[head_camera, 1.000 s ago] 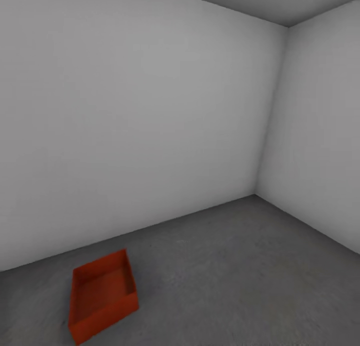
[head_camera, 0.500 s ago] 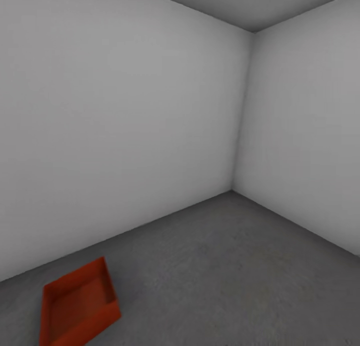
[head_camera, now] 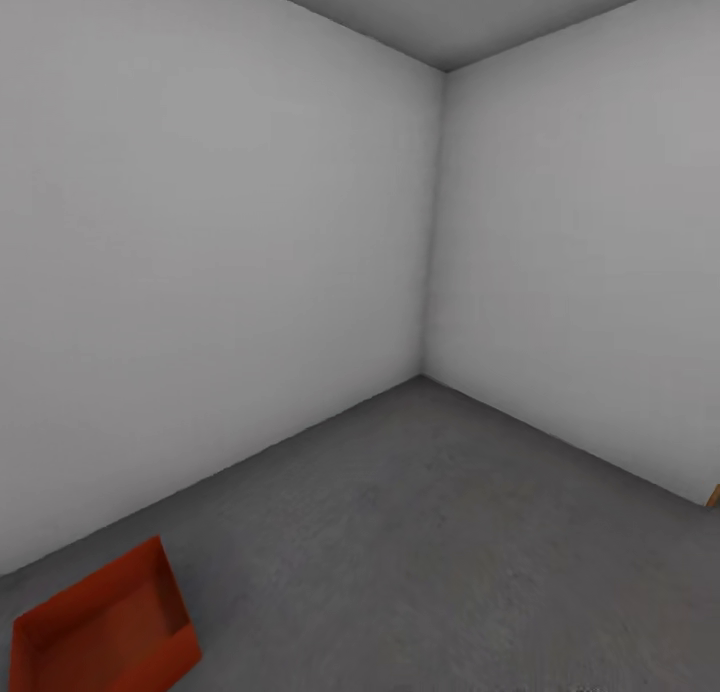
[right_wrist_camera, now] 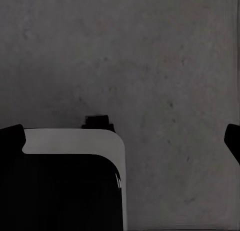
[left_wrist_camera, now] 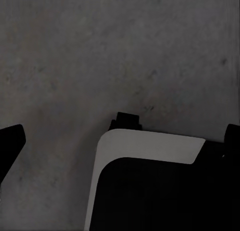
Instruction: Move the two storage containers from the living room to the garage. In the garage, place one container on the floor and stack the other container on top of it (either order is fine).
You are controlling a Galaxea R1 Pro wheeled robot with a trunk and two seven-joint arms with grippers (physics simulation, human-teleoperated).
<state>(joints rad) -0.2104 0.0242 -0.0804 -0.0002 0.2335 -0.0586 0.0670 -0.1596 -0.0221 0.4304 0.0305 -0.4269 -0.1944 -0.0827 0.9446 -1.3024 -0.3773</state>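
One bin [head_camera: 95,632] is seen on the concrete floor [head_camera: 430,532] of the garage, low at the left edge of the head view, empty and set about square to the nearby wall [head_camera: 200,272]. It lies on the left arm's side. Its long axis is judged to run roughly along that wall (the near corners are cut off by the frame). In each wrist view dark finger tips sit far apart at the edges over bare floor, so both grippers are taken as spread and empty.

Two plain pale grey walls [head_camera: 200,272] meeting at a corner, grey ceiling [head_camera: 460,12] above; wooden sliver [head_camera: 714,495] at right edge.
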